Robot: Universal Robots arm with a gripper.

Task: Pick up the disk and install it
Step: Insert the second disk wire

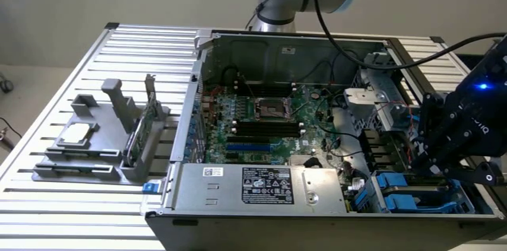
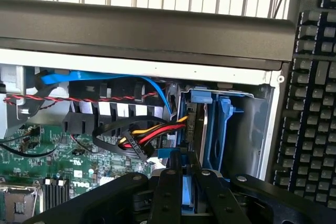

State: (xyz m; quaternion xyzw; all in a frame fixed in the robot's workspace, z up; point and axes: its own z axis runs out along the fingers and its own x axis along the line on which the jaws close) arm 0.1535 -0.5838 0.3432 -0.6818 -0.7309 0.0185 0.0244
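Observation:
In the wrist view I see the disk [image 2: 190, 129] edge-on: a thin grey slab with blue plastic rails, standing upright. It reaches into the drive bay [image 2: 247, 129] at the corner of the open computer case. My gripper [image 2: 186, 176] is shut on the disk, one black finger [image 2: 167, 192] pressing on each side of its blue-railed edge. In the exterior view the gripper [image 1: 434, 171] hangs over the bay at the case's near right corner, and its body hides the disk there.
A blue caddy [image 2: 223, 129] stands beside the disk in the bay, and a bundle of red, yellow and black cables [image 2: 139, 137] is close by. A keyboard [image 2: 310, 103] lies outside the case wall. The grey fixture [image 1: 103, 150] on the exterior view's left holds a chip [image 1: 79, 134] and a circuit card [image 1: 144, 129].

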